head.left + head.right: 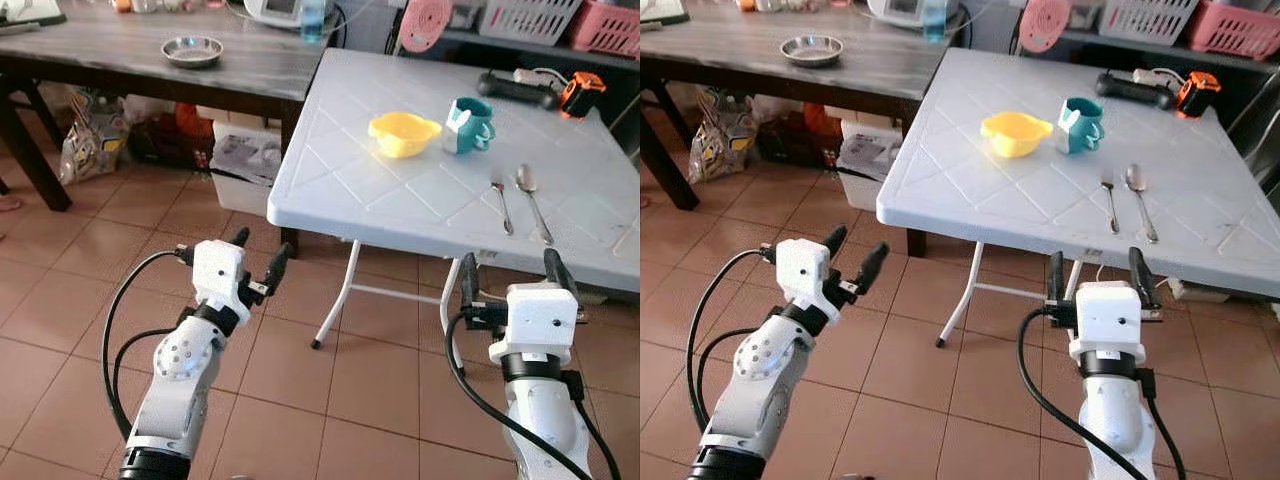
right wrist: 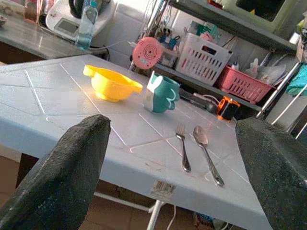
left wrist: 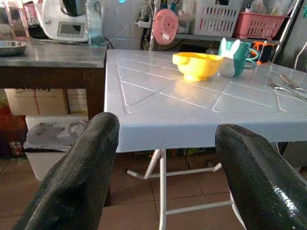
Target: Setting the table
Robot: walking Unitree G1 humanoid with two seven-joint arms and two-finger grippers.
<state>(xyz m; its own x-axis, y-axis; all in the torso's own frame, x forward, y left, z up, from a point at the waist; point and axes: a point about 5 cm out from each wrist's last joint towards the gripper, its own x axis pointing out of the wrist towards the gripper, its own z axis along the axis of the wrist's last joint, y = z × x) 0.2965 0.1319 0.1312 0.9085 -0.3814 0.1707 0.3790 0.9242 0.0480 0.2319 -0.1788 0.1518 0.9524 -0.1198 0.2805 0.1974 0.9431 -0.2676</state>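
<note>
On the white folding table [image 1: 400,200] stand a yellow bowl [image 1: 403,134] and, just right of it, a teal mug with rabbit ears [image 1: 467,125]. A fork [image 1: 500,201] and a spoon [image 1: 532,200] lie side by side nearer the table's front right. My left gripper [image 1: 257,257] is raised over the floor, left of and below the table's near corner, fingers open and empty. In front of the table's near edge, below the cutlery, my right gripper [image 1: 512,273] is held open with nothing in it.
A dark wooden table [image 1: 150,55] at the back left carries a steel dish [image 1: 192,50]. Boxes and bags [image 1: 240,160] sit under it. A power strip and an orange tool [image 1: 580,95] lie at the white table's far right. Baskets fill the rear shelves. Tiled floor lies below.
</note>
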